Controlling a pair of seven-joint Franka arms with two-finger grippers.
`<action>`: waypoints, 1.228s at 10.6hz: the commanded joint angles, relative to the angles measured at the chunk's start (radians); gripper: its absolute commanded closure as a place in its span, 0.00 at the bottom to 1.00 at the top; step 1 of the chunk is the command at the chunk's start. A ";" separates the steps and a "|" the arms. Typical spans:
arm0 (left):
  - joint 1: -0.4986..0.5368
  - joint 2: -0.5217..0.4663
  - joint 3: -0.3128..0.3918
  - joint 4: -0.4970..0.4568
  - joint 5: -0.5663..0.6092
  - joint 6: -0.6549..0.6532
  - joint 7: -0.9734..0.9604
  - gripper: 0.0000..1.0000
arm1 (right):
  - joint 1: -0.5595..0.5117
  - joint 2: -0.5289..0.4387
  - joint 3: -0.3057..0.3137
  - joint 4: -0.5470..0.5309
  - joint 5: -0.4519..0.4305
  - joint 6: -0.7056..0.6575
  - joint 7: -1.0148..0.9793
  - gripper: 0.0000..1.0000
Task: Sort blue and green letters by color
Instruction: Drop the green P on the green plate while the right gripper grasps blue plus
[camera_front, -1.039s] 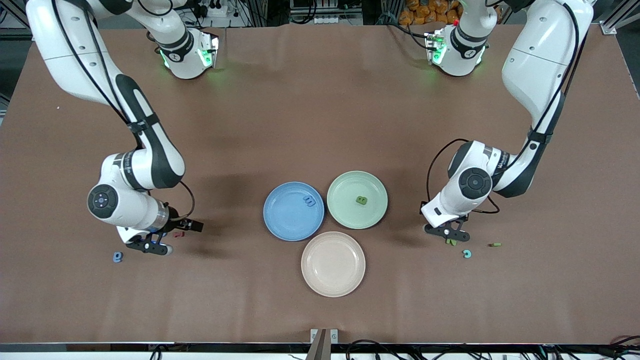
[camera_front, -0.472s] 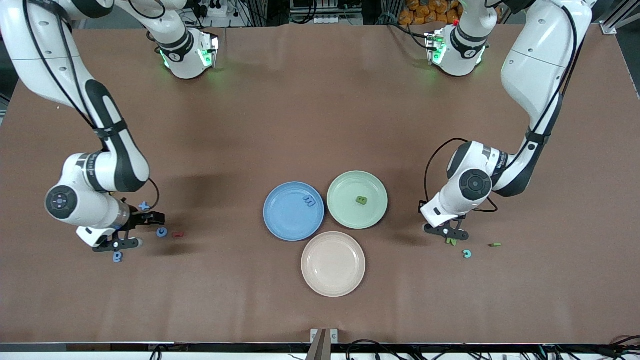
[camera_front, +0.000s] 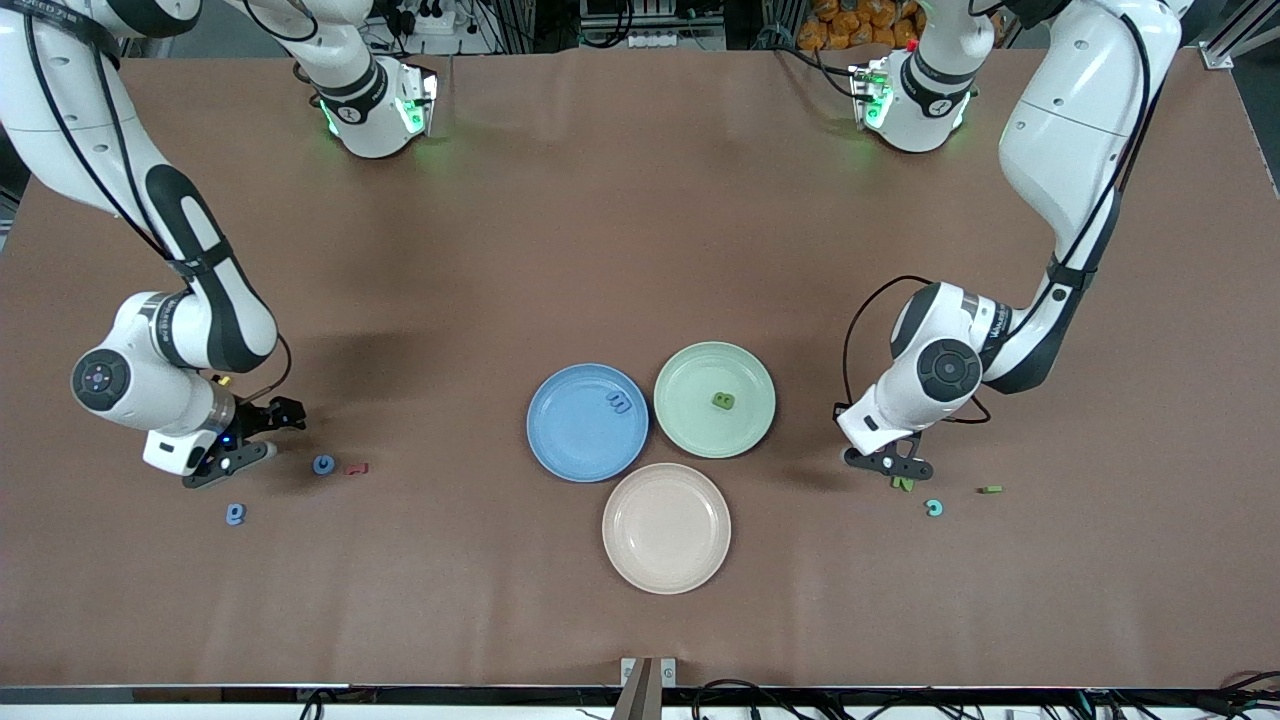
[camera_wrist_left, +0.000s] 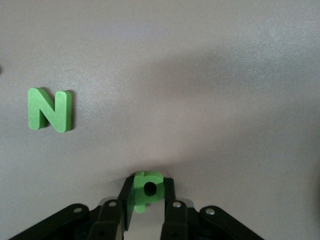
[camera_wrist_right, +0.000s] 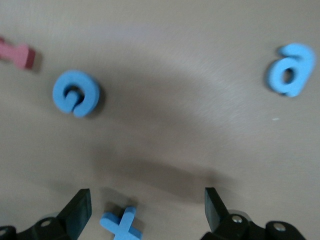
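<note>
3 plates (camera_front: 590, 455) crowd centre; table (camera_front: 640, 220) above bare.

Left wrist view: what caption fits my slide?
Left gripper pinches a green letter, with a green N lying nearby.

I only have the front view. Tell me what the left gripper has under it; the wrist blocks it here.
Observer: The left gripper has its jaws shut on a green letter with a round hole, gripped on edge.
Operator: Read me the green piece next to it.
Observer: It is a green N, lying flat and apart from the gripped letter.
Operator: Now report the right gripper.
Observer: The right gripper is low with its jaws open, and a blue x lies flat between them, not gripped.
</note>
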 joint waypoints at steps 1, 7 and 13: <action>0.002 -0.007 -0.001 0.004 -0.017 0.005 0.001 1.00 | -0.009 -0.111 0.023 -0.146 -0.016 0.027 -0.120 0.00; -0.030 -0.064 -0.105 0.094 -0.070 -0.042 -0.120 1.00 | -0.020 -0.112 0.024 -0.161 -0.014 0.076 -0.346 0.00; -0.297 0.006 -0.100 0.205 -0.062 -0.042 -0.612 1.00 | -0.021 -0.112 0.023 -0.215 -0.016 0.147 -0.369 0.00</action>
